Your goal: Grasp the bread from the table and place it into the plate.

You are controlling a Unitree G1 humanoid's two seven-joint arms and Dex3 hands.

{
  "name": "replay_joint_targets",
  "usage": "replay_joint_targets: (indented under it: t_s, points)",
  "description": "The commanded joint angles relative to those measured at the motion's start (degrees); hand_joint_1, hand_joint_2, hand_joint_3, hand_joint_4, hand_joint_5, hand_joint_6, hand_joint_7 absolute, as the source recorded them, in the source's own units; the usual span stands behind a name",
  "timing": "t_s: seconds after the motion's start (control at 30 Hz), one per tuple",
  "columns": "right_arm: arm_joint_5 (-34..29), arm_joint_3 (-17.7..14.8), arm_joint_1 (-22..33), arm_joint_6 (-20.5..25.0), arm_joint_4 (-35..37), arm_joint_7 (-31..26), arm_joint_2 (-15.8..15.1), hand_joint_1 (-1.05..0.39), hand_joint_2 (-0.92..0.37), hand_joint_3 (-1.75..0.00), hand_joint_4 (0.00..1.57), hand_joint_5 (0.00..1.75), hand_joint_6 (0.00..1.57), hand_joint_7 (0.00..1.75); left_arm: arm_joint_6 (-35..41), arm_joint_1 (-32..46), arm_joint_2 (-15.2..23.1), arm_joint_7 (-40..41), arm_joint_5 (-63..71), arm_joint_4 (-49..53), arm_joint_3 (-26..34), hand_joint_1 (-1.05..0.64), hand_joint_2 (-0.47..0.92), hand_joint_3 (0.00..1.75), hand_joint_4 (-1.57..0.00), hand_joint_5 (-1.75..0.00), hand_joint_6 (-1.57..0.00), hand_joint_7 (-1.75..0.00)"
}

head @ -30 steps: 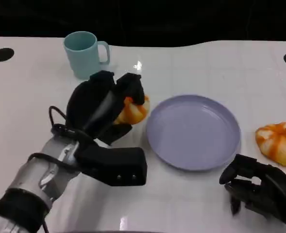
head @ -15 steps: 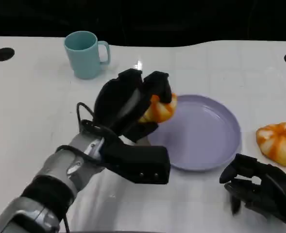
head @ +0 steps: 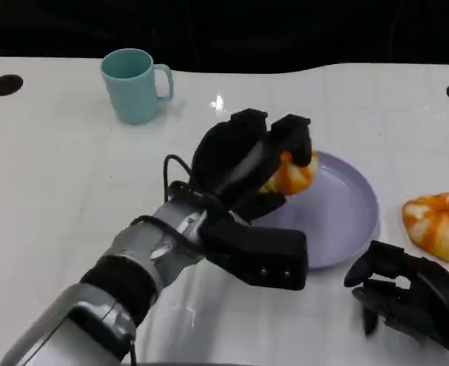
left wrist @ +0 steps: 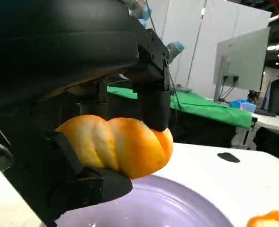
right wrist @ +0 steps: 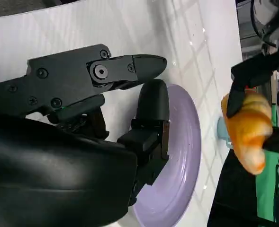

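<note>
Bread is held in the left hand, fingers clamped over its top and side w/ the thumb under it; in the left wrist view the bread hangs clear above the plate, not touching it. In the head view it sits over the plate's left rim, near the far-left edge. Right half of the plate is bare, open room there. Left forearm crosses the table from the lower left, and a black block at the wrist covers the plate's near-left edge.

Right hand rests low at the table's near right, just off the plate's near-right rim, fingers curled in w/ nothing in them. In the right wrist view its fingers lie beside the plate, w/ the bread beyond.

Second bread lies on the table right of the plate, apart from its rim. Teal mug stands far left, well apart. White glossy tabletop w/ faint grid lines, black round spots near the far corners. Left wrist view shows a green-covered table and a monitor in the room behind.
</note>
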Motion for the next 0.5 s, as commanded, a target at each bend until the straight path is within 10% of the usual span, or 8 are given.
replay_joint_targets:
  t_s: [0.03,0.33,0.5]
  points:
    - [-1.6,0.6,1.8,1.7,1.5,0.1,-1.2,-0.61,-0.92,-0.21,0.70,1.75,0.71,1.43,0.8,-2.9,-1.2,-1.0,0.2,2.7,-1.3,-0.23,0.53,1.10,-0.83,-1.75,-0.62,-1.68]
    - [0.0,-0.1,2.2,0.3,1.2,2.6,-0.6,-0.51,-0.92,-0.26,0.68,1.75,0.66,1.42,3.3,-6.7,-4.0,-5.4,-0.3,7.7,-3.2,-0.29,0.51,1.04,-0.80,-1.74,-0.76,-1.25]
    - [-0.2,-0.2,2.4,1.1,0.6,2.1,-0.5,-0.51,-0.92,-0.26,0.69,1.75,0.65,1.43,3.6,-7.4,-4.8,-8.3,-1.2,9.4,-2.9,-0.36,0.57,0.75,-0.85,-1.29,-0.96,-0.54]
